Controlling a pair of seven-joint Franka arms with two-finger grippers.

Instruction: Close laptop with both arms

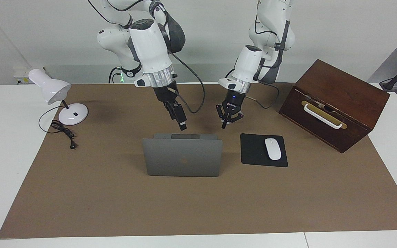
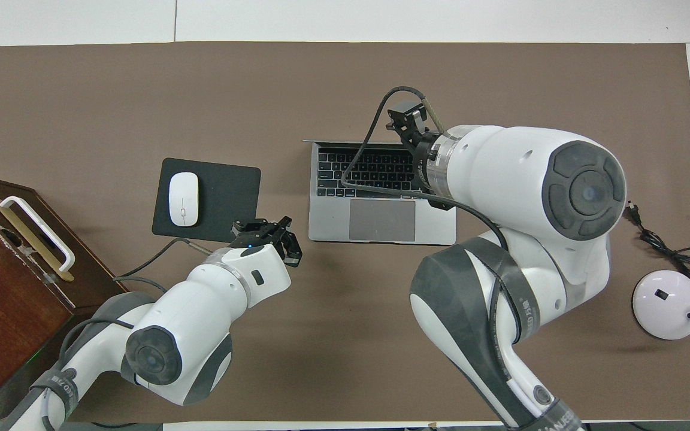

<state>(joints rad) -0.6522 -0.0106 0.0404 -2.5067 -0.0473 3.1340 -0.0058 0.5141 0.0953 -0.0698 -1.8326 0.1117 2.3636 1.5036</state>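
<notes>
left gripper [image 1: 224, 123] raised, fingers together | right gripper [image 1: 181, 123] raised, angled down

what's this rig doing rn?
Two arms are set to close a laptop, which stands open on the brown mat. The right gripper hangs over its keyboard end; the left gripper, shut and empty, hangs beside it near the mouse pad. Neither touches the lid yet.

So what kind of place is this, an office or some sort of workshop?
Most likely a robotics lab dressed up as an office desk. Two white arms stand at a plain table, and a brown mat carries staged desk things: an open laptop, a mouse on its pad, and a desk lamp.
</notes>
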